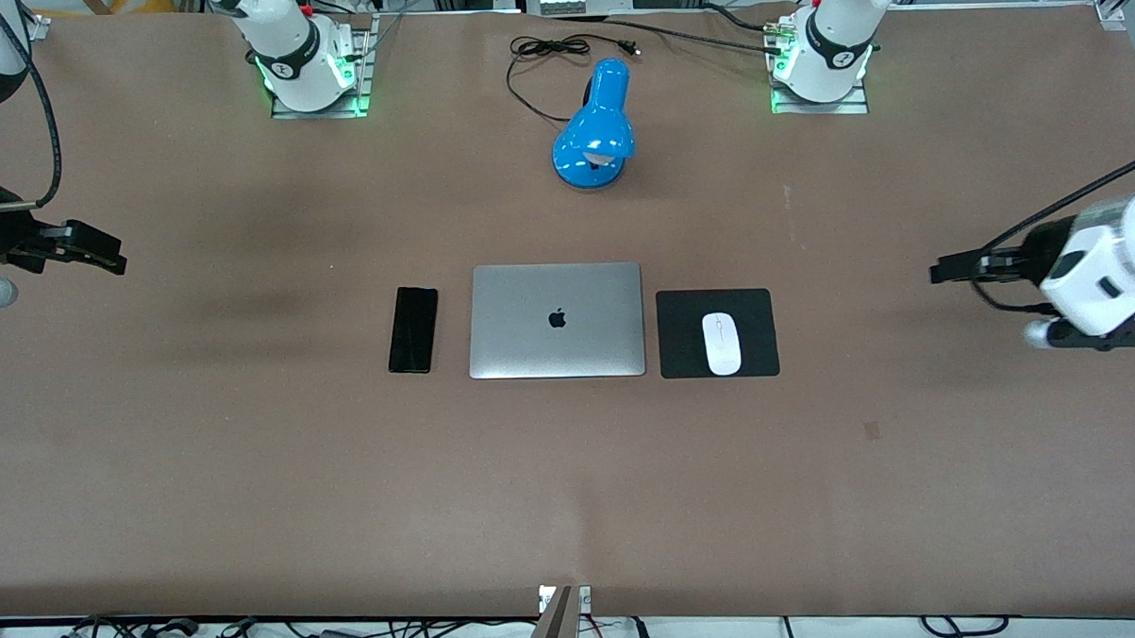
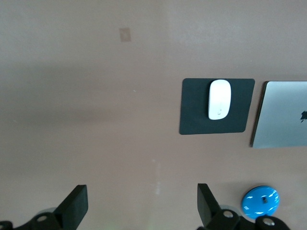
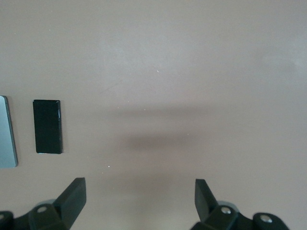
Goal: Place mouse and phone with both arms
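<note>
The white mouse (image 1: 721, 343) lies on a black square mouse pad (image 1: 756, 303) beside the closed silver laptop (image 1: 556, 320), toward the left arm's end of the table. The mouse also shows in the left wrist view (image 2: 219, 99). The black phone (image 1: 413, 329) lies flat beside the laptop, toward the right arm's end. It also shows in the right wrist view (image 3: 48, 126). My left gripper (image 1: 939, 271) hangs open and empty above bare table at its own end (image 2: 142, 201). My right gripper (image 1: 112, 260) hangs open and empty above bare table at its own end (image 3: 140, 196).
A blue desk lamp (image 1: 597, 129) with a black cord (image 1: 540, 60) stands farther from the front camera than the laptop, between the two arm bases. The brown table (image 1: 252, 462) runs wide around the laptop group.
</note>
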`<state>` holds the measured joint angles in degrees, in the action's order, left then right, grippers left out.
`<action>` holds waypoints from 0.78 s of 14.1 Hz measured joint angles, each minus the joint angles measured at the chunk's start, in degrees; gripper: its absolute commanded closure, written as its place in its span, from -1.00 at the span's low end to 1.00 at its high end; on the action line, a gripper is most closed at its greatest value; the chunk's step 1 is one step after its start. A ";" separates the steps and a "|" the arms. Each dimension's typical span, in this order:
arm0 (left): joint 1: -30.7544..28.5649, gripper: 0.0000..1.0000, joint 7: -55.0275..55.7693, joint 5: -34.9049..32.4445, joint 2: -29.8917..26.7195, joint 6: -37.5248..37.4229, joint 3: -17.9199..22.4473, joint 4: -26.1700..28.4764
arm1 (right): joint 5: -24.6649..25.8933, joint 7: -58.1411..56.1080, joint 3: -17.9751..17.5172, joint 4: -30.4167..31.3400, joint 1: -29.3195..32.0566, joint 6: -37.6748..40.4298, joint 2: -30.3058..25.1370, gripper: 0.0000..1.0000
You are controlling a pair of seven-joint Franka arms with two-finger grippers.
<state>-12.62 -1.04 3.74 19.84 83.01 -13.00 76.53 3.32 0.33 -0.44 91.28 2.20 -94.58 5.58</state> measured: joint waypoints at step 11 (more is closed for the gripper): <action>15.39 -1.00 -4.98 -2.02 -20.32 12.26 15.96 21.28 | 0.12 -0.87 -3.14 -3.36 3.44 2.31 1.55 -1.00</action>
<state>2.77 -6.02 1.72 -0.48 95.28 2.96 97.81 3.43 -0.54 -3.59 87.92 5.64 -92.26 7.13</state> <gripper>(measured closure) 0.000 0.000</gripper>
